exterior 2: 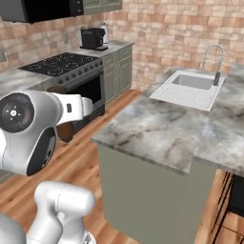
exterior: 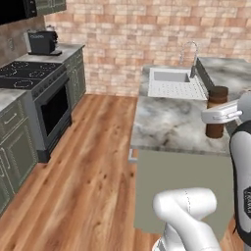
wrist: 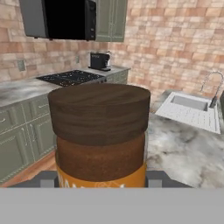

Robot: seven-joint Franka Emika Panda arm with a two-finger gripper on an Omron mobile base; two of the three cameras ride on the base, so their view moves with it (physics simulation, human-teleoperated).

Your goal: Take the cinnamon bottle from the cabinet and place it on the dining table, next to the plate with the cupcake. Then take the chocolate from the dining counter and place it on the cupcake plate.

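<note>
The dining table (exterior: 166, 122), the one marble-topped island in sight, spreads ahead of the gripper (wrist: 101, 181) and below it. In the hand view its veined top runs forward past the bottle toward the single sink (wrist: 189, 109) with one faucet (wrist: 213, 87), which lies further off in the same direction. Off to the side, well apart from the gripper, stand one black cooktop range (exterior: 34, 88) and, beyond it, one coffee machine (exterior: 41, 42) on the wall counter.

The gripper is partly closed around one cinnamon bottle (wrist: 99, 135), its jaws clamped on the lower orange-brown body, so the bottle is held, not resting on anything I can make out. In the left base view the bottle (exterior: 216, 110) hangs upright, long axis vertical and dark cap on top, over the near part of the island top, with the white hand reaching to it from the side.

No plate, cupcake or chocolate appears on the stretch of marble that shows, so by my reading the set-down spot lies further along the island, and the carry has some way to go.
</note>
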